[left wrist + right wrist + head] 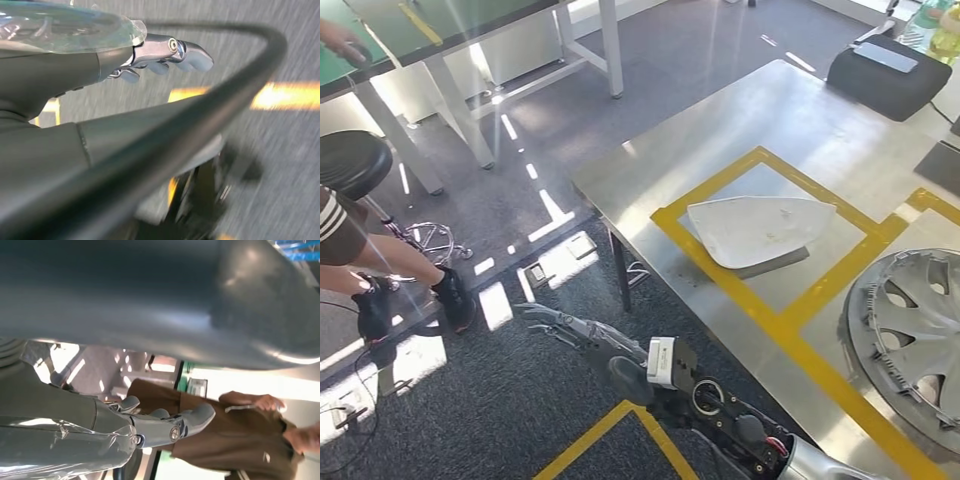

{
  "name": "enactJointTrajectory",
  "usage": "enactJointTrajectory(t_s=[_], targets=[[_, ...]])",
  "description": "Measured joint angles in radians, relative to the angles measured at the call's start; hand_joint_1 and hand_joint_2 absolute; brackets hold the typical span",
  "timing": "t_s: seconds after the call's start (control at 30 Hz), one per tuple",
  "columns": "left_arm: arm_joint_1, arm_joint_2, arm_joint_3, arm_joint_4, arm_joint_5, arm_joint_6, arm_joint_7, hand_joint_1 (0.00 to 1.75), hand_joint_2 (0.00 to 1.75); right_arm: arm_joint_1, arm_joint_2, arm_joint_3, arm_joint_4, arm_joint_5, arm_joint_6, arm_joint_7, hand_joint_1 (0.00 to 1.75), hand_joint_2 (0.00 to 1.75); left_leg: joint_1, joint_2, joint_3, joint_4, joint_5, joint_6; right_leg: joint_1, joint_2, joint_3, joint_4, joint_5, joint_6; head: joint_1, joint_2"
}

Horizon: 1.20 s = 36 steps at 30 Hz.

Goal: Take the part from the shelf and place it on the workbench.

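A white curved shell part (758,230) lies inside a yellow-taped square on the steel workbench (788,120). A silver hubcap (916,340) lies in the neighbouring square at the right edge. My right hand (573,328) reaches out low over the carpet, left of the bench and below its top. Its fingers (170,426) are stretched straight and hold nothing. My left hand (166,52) hangs over the grey floor with straight, empty fingers. A blurred dark curved band (234,95) crosses close to that camera; I cannot tell what it is.
A person (350,240) stands beside a black stool (350,160) at the left, feet on the carpet, also visible as a brown-clothed person (234,430). A green-topped table (433,30) stands behind. A black case (886,75) sits on the bench's far end. Yellow floor tape (622,430) runs below my arm.
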Motion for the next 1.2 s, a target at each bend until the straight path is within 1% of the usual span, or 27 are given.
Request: enactJointTrajectory(t_s=[0.03,0.07,0.1,0.13,0.17,0.23,0.3,0.37,0.4,0.47,0.53,0.57,0.6,0.63,0.67,0.73,0.77,0.8,0.87,0.9,0.93,1.0,1.03,1.07,1.1,1.13,1.2], targets=[[0.0,-0.001,0.0,0.0,-0.001,-0.001,0.0,0.0,0.0,0.001,0.0,0.0,0.0,0.0,0.0,0.0,0.0,0.0,0.001,0.007,-0.035,0.066,-0.023,-0.001,0.003,-0.015,-0.001,0.0,-0.001,-0.002,-0.001,0.0],[0.001,-0.001,0.0,0.0,-0.002,-0.001,0.0,0.0,0.0,0.001,0.0,0.0,0.0,0.0,0.0,0.0,0.0,0.0,0.001,0.009,-0.055,0.103,-0.03,-0.002,0.005,-0.028,-0.001,0.0,-0.002,-0.003,-0.001,0.0],[0.002,-0.002,0.0,-0.001,-0.004,-0.002,-0.001,0.0,0.0,0.001,0.0,0.0,0.0,0.0,0.0,0.0,0.0,0.0,0.002,0.011,-0.057,0.104,-0.02,-0.002,0.006,-0.04,-0.001,0.0,-0.003,-0.003,-0.001,0.0],[0.005,-0.002,0.0,0.0,-0.008,0.0,-0.003,0.0,0.0,0.001,0.0,0.0,0.0,0.001,-0.001,0.0,0.0,0.0,0.003,0.014,-0.034,0.062,0.007,-0.002,0.007,-0.051,-0.001,0.0,-0.004,-0.002,-0.001,0.0],[0.007,-0.002,0.0,0.0,-0.013,0.002,-0.005,0.0,0.0,0.001,0.0,0.0,0.0,0.002,-0.002,0.0,0.0,0.0,0.002,0.025,0.006,-0.009,0.041,-0.001,0.007,-0.059,0.001,0.0,-0.006,0.0,0.001,0.0],[0.009,-0.001,-0.001,0.001,-0.017,0.002,-0.01,0.0,0.0,0.002,-0.002,-0.001,-0.004,0.004,-0.007,0.0,0.0,0.0,-0.007,0.053,0.077,-0.138,0.08,0.008,0.011,-0.07,0.005,0.001,-0.011,0.007,0.001,0.0],[0.006,0.003,-0.001,0.0,-0.018,-0.006,-0.012,0.0,0.0,0.004,-0.004,-0.003,-0.011,0.004,-0.014,0.0,0.0,0.0,-0.018,0.06,0.097,-0.178,0.08,0.024,0.014,-0.081,0.008,0.0,-0.016,0.017,0.002,0.0],[0.005,0.009,-0.001,0.0,-0.02,-0.009,-0.012,0.0,0.0,0.006,-0.005,-0.004,-0.018,0.004,-0.02,0.0,0.0,0.0,-0.022,0.042,0.1,-0.184,0.081,0.04,0.012,-0.095,0.019,-0.005,-0.021,0.027,0.005,0.0],[0.006,0.011,-0.001,0.0,-0.021,-0.01,-0.012,0.0,0.0,0.007,-0.006,-0.004,-0.023,0.004,-0.021,0.001,0.0,0.0,-0.021,0.034,0.106,-0.191,0.082,0.046,0.01,-0.094,0.021,0.001,-0.029,0.031,0.005,0.0],[0.006,0.011,-0.001,0.0,-0.022,-0.011,-0.012,0.0,0.0,0.008,-0.01,-0.005,-0.03,0.004,-0.022,0.001,0.0,0.0,-0.016,0.019,0.119,-0.202,0.084,0.055,0.008,-0.066,-0.005,0.071,-0.073,0.037,0.008,0.0],[0.001,0.007,-0.001,-0.001,-0.022,-0.013,-0.012,0.0,0.0,0.015,-0.018,-0.006,-0.033,0.004,-0.025,0.002,0.0,0.0,-0.014,-0.002,0.123,-0.204,0.084,0.061,0.008,-0.028,-0.073,0.211,-0.131,0.038,0.016,0.0],[-0.001,0.005,-0.001,-0.001,-0.022,-0.015,-0.012,0.0,0.0,0.022,-0.023,-0.006,-0.034,0.004,-0.028,0.002,0.0,0.0,-0.014,-0.014,0.124,-0.204,0.083,0.062,0.008,-0.017,-0.102,0.261,-0.142,0.038,0.019,0.0],[-0.002,0.003,-0.001,-0.002,-0.022,-0.017,-0.012,0.0,0.0,0.028,-0.028,-0.006,-0.034,0.003,-0.031,0.003,0.0,0.0,-0.014,-0.028,0.126,-0.203,0.082,0.062,0.008,-0.009,-0.115,0.276,-0.133,0.037,0.021,0.0],[-0.002,0.002,-0.001,-0.002,-0.022,-0.018,-0.012,0.0,0.0,0.032,-0.03,-0.006,-0.035,0.002,-0.035,0.003,0.0,0.0,-0.013,-0.042,0.129,-0.202,0.08,0.061,0.007,-0.003,-0.111,0.252,-0.104,0.036,0.023,0.0],[-0.002,0.002,-0.001,-0.002,-0.022,-0.019,-0.012,0.0,0.0,0.034,-0.032,-0.006,-0.037,0.001,-0.038,0.003,0.0,0.0,-0.012,-0.054,0.132,-0.2,0.078,0.058,0.006,0.008,-0.091,0.194,-0.062,0.035,0.025,0.0],[-0.004,0.002,-0.001,-0.002,-0.021,-0.019,-0.012,0.0,0.0,0.036,-0.033,-0.005,-0.041,-0.001,-0.039,0.003,0.0,0.0,-0.011,-0.077,0.132,-0.193,0.072,0.05,-0.002,0.059,-0.045,0.075,-0.004,0.035,0.025,0.0],[-0.005,0.003,-0.001,-0.002,-0.021,-0.02,-0.012,0.0,0.0,0.037,-0.034,-0.005,-0.043,-0.002,-0.039,0.004,0.0,0.0,-0.011,-0.088,0.126,-0.189,0.071,0.044,-0.003,0.08,-0.03,0.04,0.004,0.034,0.023,0.0],[-0.006,0.005,-0.001,-0.002,-0.021,-0.02,-0.012,0.0,0.0,0.038,-0.035,-0.005,-0.044,-0.003,-0.039,0.004,0.0,0.0,-0.009,-0.099,0.118,-0.188,0.073,0.038,-0.004,0.092,-0.023,0.026,0.0,0.031,0.022,0.0],[-0.004,0.01,-0.001,-0.002,-0.021,-0.019,-0.012,0.0,0.0,0.039,-0.035,-0.005,-0.048,-0.004,-0.039,0.005,0.0,0.0,-0.005,-0.114,0.108,-0.188,0.078,0.025,-0.001,0.075,-0.015,0.016,-0.001,0.019,0.021,0.0],[-0.001,0.01,-0.001,-0.002,-0.021,-0.019,-0.012,0.0,0.0,0.039,-0.035,-0.005,-0.05,-0.004,-0.04,0.005,0.0,0.0,-0.005,-0.098,0.104,-0.182,0.075,0.019,-0.001,0.063,-0.012,0.01,0.002,0.013,0.018,0.0],[-0.001,0.011,-0.001,-0.002,-0.021,-0.019,-0.012,0.0,0.0,0.038,-0.035,-0.005,-0.052,-0.004,-0.04,0.004,0.0,0.0,-0.006,-0.072,0.092,-0.158,0.062,0.015,-0.002,0.049,-0.008,0.004,0.005,0.007,0.013,0.0],[-0.002,0.008,-0.001,-0.002,-0.021,-0.019,-0.012,0.0,0.0,0.038,-0.035,-0.005,-0.055,-0.004,-0.041,0.004,0.0,0.0,-0.008,-0.009,0.033,-0.046,0.009,0.01,0.001,0.019,-0.004,-0.004,0.006,-0.001,0.002,0.0],[-0.004,0.008,-0.001,-0.002,-0.021,-0.019,-0.012,0.0,0.0,0.039,-0.035,-0.005,-0.056,-0.005,-0.042,0.005,0.0,0.0,-0.006,0.003,-0.006,0.025,-0.019,0.008,0.004,0.003,-0.004,-0.004,0.005,-0.003,-0.001,0.0],[-0.003,0.008,-0.001,-0.002,-0.021,-0.019,-0.012,0.0,0.0,0.04,-0.036,-0.005,-0.056,-0.005,-0.043,0.006,0.0,0.0,-0.004,0.008,-0.036,0.08,-0.034,0.006,0.005,-0.013,-0.004,-0.004,0.004,-0.005,-0.001,0.0],[-0.002,0.007,-0.001,-0.002,-0.02,-0.019,-0.012,0.0,0.0,0.04,-0.036,-0.005,-0.056,-0.005,-0.045,0.007,0.0,0.0,-0.003,0.009,-0.051,0.104,-0.033,0.005,0.006,-0.027,-0.004,-0.004,0.002,-0.006,-0.002,0.0],[0.0,0.007,-0.001,-0.002,-0.019,-0.019,-0.012,0.0,0.0,0.04,-0.036,-0.004,-0.056,-0.005,-0.047,0.008,0.0,0.0,-0.001,0.012,-0.043,0.085,-0.014,0.004,0.006,-0.039,-0.004,-0.004,0.001,-0.006,-0.002,0.0],[0.003,0.007,-0.001,-0.001,-0.02,-0.013,-0.012,0.0,0.0,0.039,-0.035,-0.004,-0.057,-0.006,-0.05,0.011,0.0,0.0,-0.001,0.034,0.025,-0.045,0.051,0.005,0.007,-0.056,0.0,-0.004,-0.003,-0.002,-0.001,0.0]])
